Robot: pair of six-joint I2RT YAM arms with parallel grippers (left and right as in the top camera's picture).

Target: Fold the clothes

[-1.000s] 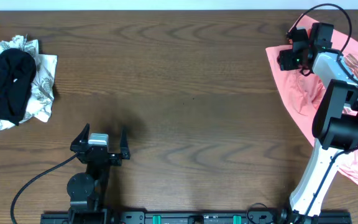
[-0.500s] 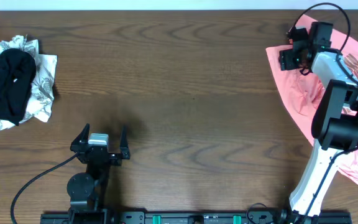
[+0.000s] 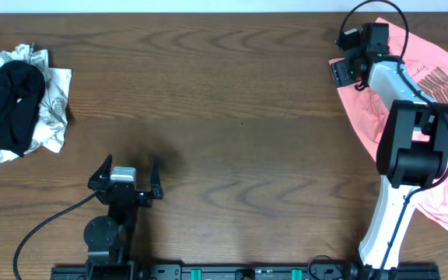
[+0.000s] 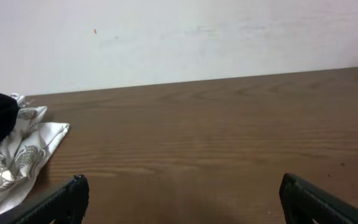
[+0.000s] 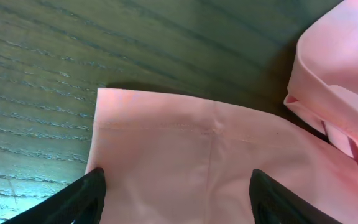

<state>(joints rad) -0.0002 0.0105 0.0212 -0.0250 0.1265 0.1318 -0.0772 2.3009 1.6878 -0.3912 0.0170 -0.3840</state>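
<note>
Looking down from overhead, a pink shirt lies rumpled at the right edge of a dark wooden bench, with dark lettering showing on its far part. The right end effector reaches over the shirt's far left corner. The left end effector sits near the front left, spread, holding nothing. A cloth pile, black over patterned white, lies at far left, well apart from the shirt.

From the left wrist, the spread fingers frame bare bench, with the cloth pile at the left edge.

From the right wrist, the fingers are spread to either side of a flat hemmed edge of the shirt, pinching nothing; whether they touch the fabric cannot be told. The shirt looks light, soft and limp, likely to sag and crease when lifted. The stitched hem near a corner seems the firmest place to pinch.
</note>
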